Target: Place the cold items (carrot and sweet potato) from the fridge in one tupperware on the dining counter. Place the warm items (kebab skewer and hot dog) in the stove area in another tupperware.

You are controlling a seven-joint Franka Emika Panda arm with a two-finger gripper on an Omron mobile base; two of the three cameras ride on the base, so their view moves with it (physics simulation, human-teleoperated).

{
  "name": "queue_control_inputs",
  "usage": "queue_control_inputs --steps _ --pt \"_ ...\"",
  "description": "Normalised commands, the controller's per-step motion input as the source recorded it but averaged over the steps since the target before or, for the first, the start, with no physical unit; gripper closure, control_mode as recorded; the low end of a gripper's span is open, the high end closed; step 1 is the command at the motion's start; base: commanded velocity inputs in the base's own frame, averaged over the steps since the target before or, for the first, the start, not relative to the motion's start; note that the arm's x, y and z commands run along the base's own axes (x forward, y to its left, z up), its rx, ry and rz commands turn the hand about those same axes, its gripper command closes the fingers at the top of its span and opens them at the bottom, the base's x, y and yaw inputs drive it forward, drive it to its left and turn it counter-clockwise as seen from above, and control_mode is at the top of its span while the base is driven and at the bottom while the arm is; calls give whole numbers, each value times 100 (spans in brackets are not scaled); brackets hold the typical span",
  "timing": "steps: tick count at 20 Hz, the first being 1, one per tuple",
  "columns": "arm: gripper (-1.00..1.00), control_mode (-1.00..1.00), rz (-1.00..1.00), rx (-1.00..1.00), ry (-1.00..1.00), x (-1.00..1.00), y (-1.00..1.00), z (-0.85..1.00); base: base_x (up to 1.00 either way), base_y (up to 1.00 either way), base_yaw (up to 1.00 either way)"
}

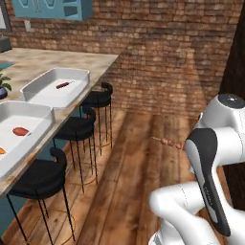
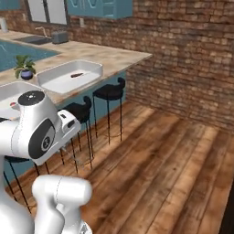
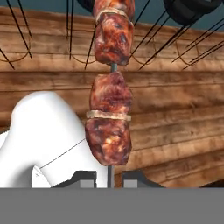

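- At the left of the left base view, two tupperware tubs sit on the dining counter (image 1: 57,60): the near tub (image 1: 19,131) holds the sweet potato (image 1: 19,131), the far tub (image 1: 56,87) a dark sausage-like item (image 1: 62,85).
- Right of centre, the kebab skewer (image 1: 167,141) hangs above the wooden floor (image 1: 129,182).
- In the hand view, the gripper (image 3: 108,177) is clamped on the skewer's stick.

A home kitchen with a dining bar — rendered, not filmed. A long beige marbled tabletop (image 1: 57,60) on a teal base runs ahead and to the left of the gripper (image 3: 109,177), with black round stools (image 1: 43,177) tucked along it. Red brick wall (image 1: 167,52) rises beyond, teal wall cabinets (image 2: 98,8) hang up high, and warm wooden plank floor (image 2: 160,164) spreads below. On the far counter sits a sink (image 2: 34,39), and on the dining bar a potted plant (image 2: 25,67) — household touches.
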Motion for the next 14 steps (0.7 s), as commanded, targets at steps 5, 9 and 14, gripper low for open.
queue_control_inputs --steps 5,9,14 --pt "100 100 0 0 0 0 0 0 100 -77 51" --pt "100 100 0 0 0 0 0 0 100 -79 54" --pt "100 100 0 0 0 0 0 0 89 -94 52"
